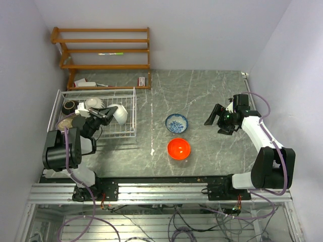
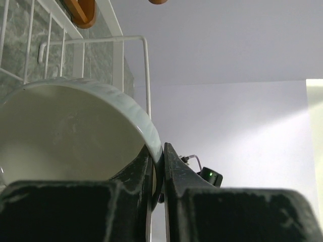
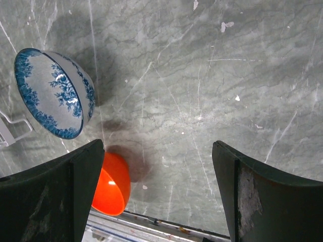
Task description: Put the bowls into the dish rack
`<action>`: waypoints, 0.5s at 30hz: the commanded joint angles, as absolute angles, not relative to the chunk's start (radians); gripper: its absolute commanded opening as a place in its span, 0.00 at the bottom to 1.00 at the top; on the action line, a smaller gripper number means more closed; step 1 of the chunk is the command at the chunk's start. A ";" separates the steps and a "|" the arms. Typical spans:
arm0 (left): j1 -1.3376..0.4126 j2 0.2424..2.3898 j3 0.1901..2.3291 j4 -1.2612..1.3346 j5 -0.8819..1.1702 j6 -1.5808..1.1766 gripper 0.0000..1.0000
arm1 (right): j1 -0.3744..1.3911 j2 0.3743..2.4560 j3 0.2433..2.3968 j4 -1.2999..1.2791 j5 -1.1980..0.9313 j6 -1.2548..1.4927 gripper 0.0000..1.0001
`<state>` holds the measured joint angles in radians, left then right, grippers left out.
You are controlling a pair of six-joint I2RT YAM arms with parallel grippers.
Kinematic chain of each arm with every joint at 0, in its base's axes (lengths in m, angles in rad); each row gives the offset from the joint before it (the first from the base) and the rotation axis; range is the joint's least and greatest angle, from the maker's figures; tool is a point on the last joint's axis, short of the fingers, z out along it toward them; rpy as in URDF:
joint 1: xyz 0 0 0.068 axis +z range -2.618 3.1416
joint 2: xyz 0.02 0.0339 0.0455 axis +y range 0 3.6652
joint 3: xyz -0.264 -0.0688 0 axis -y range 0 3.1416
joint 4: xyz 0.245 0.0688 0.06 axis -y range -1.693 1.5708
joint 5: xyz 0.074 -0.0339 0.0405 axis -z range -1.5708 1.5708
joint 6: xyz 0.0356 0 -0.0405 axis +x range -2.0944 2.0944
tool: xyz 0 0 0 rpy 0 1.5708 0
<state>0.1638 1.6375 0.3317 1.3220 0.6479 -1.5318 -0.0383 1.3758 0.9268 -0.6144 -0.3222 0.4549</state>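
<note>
The white wire dish rack (image 1: 130, 132) stands at the left. Inside it are a glossy black bowl (image 1: 69, 106), a cream bowl (image 1: 92, 104) and a brownish-tan bowl (image 1: 65, 122). My left gripper (image 1: 107, 114) is over the rack, shut on the rim of the plain white bowl (image 1: 120, 113), which is tipped on edge near the rack's right wall. In the left wrist view the jaws (image 2: 157, 147) pinch that white bowl (image 2: 65, 136) beside the rack wire (image 2: 146, 70). The blue-and-white bowl (image 1: 176, 123) (image 3: 53, 93) and orange-red bowl (image 1: 178, 148) (image 3: 113, 184) sit mid-table. My right gripper (image 1: 214, 123) (image 3: 157, 146) is open and empty, right of them.
A wooden slatted shelf (image 1: 103, 50) stands against the back wall behind the rack, with a small box (image 1: 142, 80) at its foot. Walls close in on the left and right. A metal rail (image 1: 161, 191) runs along the near table edge.
</note>
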 commanded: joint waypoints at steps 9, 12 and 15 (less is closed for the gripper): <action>0.245 1.551 0.227 0.897 0.710 -1.253 0.25 | -0.038 1.375 0.912 -0.601 -0.315 0.440 0.88; 0.268 1.508 0.229 0.772 0.706 -1.193 0.30 | -0.038 1.372 0.907 -0.599 -0.315 0.440 0.88; 0.285 1.463 0.241 0.671 0.702 -1.130 0.32 | -0.038 1.368 0.898 -0.594 -0.315 0.440 0.88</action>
<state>0.2619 1.4567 0.2832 1.0691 0.6998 -1.3209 -0.0380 1.3758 0.9138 -0.6075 -0.3222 0.4515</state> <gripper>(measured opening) 0.320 0.882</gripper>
